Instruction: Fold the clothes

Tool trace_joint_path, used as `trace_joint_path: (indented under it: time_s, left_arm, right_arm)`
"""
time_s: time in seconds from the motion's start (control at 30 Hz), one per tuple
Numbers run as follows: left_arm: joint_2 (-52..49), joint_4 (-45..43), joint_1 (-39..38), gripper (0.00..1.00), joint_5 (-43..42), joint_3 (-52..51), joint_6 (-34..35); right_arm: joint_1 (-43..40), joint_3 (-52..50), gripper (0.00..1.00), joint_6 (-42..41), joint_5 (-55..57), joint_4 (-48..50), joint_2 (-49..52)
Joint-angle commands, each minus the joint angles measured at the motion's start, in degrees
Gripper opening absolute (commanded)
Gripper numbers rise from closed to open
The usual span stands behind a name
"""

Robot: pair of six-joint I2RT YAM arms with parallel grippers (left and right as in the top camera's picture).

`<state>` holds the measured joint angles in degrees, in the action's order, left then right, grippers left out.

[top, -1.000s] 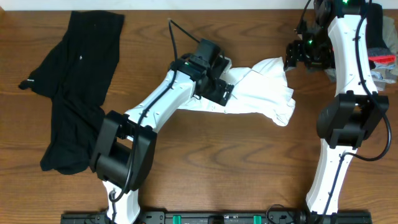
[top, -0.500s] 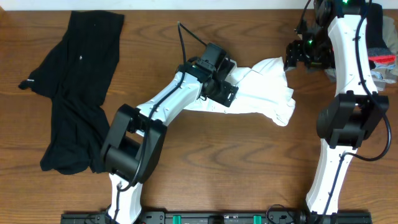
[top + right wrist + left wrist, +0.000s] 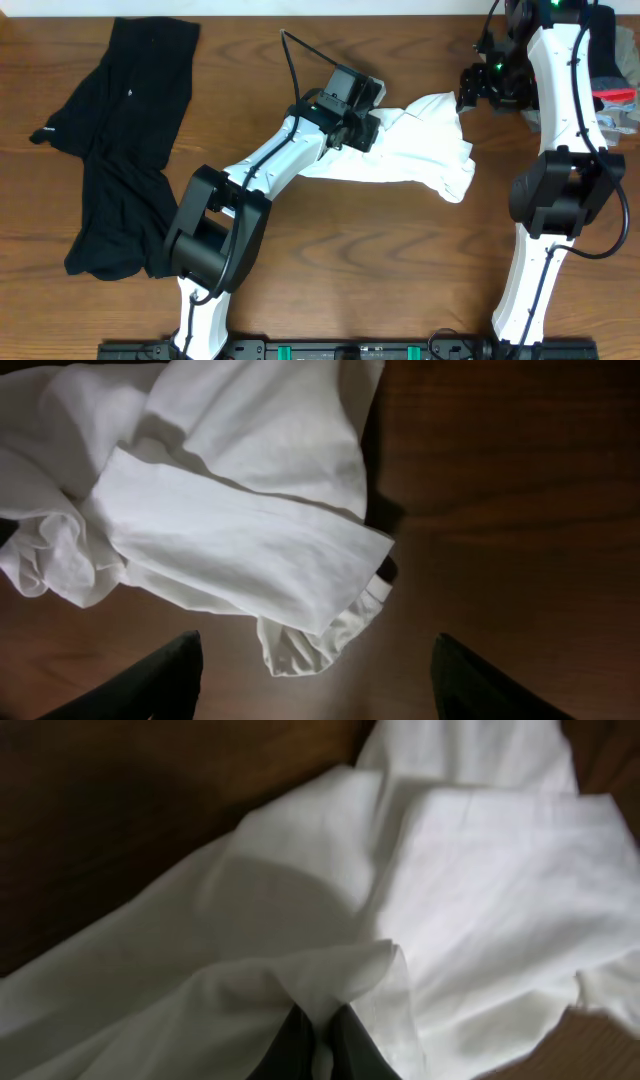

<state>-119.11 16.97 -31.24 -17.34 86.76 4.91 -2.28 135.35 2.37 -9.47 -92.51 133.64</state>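
The left gripper (image 3: 362, 122) has just gone from wide open to pressed together. The left wrist view shows its dark fingertips (image 3: 290, 1050) meeting on a raised ridge of the white T-shirt (image 3: 425, 150). Over the same second the arm has crept a little farther over the cloth, toward the far side of the table (image 3: 330, 270). I read this as a grasp made: the shirt is now pinched at this end and looks ready to be lifted or drawn out flat (how much cloth sits between the tips cannot be told, since the fold hides them).

From this gripper the shirt spreads ahead and to both sides, bunched and creased, with its bulk running off toward the right arm. The right gripper (image 3: 478, 88) has not changed. Its fingers stand spread, holding nothing, above the shirt's other end, and a folded band of the cloth lies just beneath and ahead of them in the right wrist view. The black garment (image 3: 115, 140) lies well apart from both tools, out beyond the left arm, untouched.
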Motion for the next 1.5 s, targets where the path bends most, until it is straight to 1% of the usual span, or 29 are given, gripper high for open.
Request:
trace_joint_path:
  time_s: [0.0,0.07,0.1,0.17,0.23,0.33,0.5,0.73,0.9,0.97,1.03,1.1,1.13,1.2,1.27,1.3,1.33,1.4,1.47]
  left_arm:
    - [-0.6,-1.8,-0.2,0.06,0.5,1.0,4.3]
    - [-0.6,-2.1,-0.2,0.06,0.5,1.0,4.4]
    - [-0.6,-1.8,-0.2,0.23,0.5,1.0,4.4]
    - [-0.6,-0.4,-0.2,0.63,0.5,1.0,4.4]
    - [-0.6,2.1,-0.2,0.84,0.5,1.0,4.1]
    - [-0.3,7.3,0.7,0.99,0.5,1.0,1.1]
    - [2.0,13.8,4.5,0.98,0.5,1.0,0.2]
    - [5.6,19.5,10.3,0.98,0.5,1.0,0.3]
    - [5.2,21.4,11.0,0.99,0.5,0.7,0.3]
    - [4.4,21.4,10.3,0.96,0.5,0.4,0.3]
    - [3.5,21.4,9.5,0.89,0.5,0.4,0.3]
    - [2.6,21.4,8.5,0.76,0.5,0.3,0.3]
    - [2.3,21.4,8.1,0.67,0.5,0.3,0.3]
    - [1.9,22.0,7.3,0.43,0.5,0.2,0.3]
    - [1.8,22.9,6.8,0.24,0.7,-0.2,0.3]
    - [1.8,23.4,6.5,0.2,1.4,-0.7,0.8]
    - [1.7,23.5,6.3,0.18,2.8,-1.2,2.0]
    - [1.7,23.2,5.9,0.19,6.0,-2.9,4.5]
    - [1.7,22.1,5.7,0.19,7.0,-4.6,5.3]
  right_arm:
    - [0.5,0.7,0.71,0.7,-0.7,0.0,-0.7]
    - [0.5,0.7,0.71,0.7,-0.7,0.0,-0.7]
    - [0.5,0.7,0.72,0.7,-0.7,0.0,-0.7]
    - [0.5,0.7,0.72,0.7,-0.7,0.0,-0.7]
    - [0.5,0.7,0.72,0.7,-0.7,0.0,-0.7]
    - [0.5,0.7,0.71,0.7,-0.7,0.0,-0.7]
    - [0.5,0.7,0.74,0.7,-0.7,0.6,-0.7]
    - [0.9,0.7,0.75,0.7,-0.7,1.6,-0.6]
    - [0.9,0.7,0.75,0.7,-0.7,1.9,-0.5]
    - [0.9,0.7,0.75,0.4,-0.7,2.2,-0.5]
    - [0.9,0.7,0.75,0.3,-0.9,2.2,-0.5]
    - [0.9,0.7,0.75,0.2,-1.1,2.2,-0.5]
    - [0.9,0.7,0.74,0.2,-1.1,2.1,-0.5]
    - [0.9,0.7,0.72,0.2,-1.1,2.1,-0.5]
    - [0.9,0.7,0.68,0.2,-1.1,2.1,-0.5]
    - [0.9,0.7,0.66,0.2,-1.1,2.1,-0.5]
    - [0.9,0.7,0.65,0.2,-1.1,2.1,-0.5]
    - [0.9,0.7,0.63,0.2,-1.1,2.1,-0.5]
    - [0.9,0.7,0.63,0.2,-1.3,2.1,-0.5]
